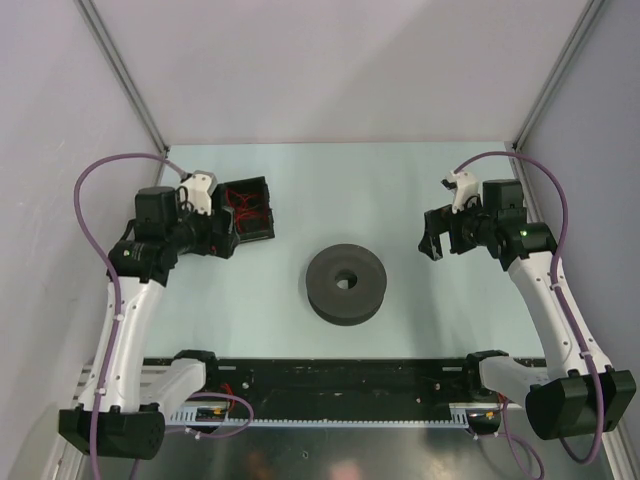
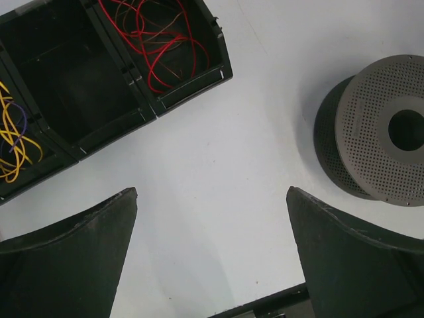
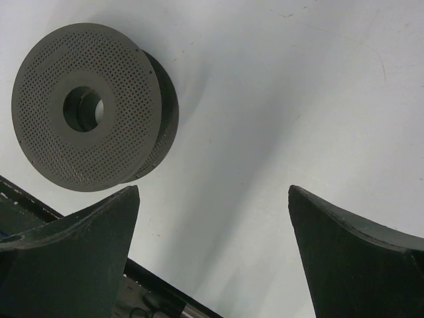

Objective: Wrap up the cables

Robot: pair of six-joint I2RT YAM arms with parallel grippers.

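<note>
Cables (image 1: 246,205), thin and red, lie tangled in a black bin (image 1: 268,214) at the far left of the pale table (image 1: 400,190) in the overhead view, well apart from the dark grey spool (image 1: 346,283), which lies flat near the table's middle with its centre hole facing up. The left gripper (image 1: 226,246) hangs just beside the bin's near-left side, its arm bent in from the left edge. The right gripper (image 1: 431,246) hangs on the opposite side, to the right of the spool and apart from it; from this height I cannot tell how wide either pair of fingers stands. The left wrist view settles it for that arm: both dark fingers stand wide apart at the bottom corners with bare table between them. Above them the bin shows divided compartments; the red loops fill the one nearest the spool, and yellow wires (image 2: 12,142) with a purple strand among them lie in a compartment at the left edge, with a dark compartment (image 2: 73,79) between the two. The spool's perforated face shows at the right edge. In the right wrist view this arm's fingers are likewise spread wide over bare table, and the spool sits at upper left, clear of both fingertips, its dotted flange and round hole plain to see
</note>
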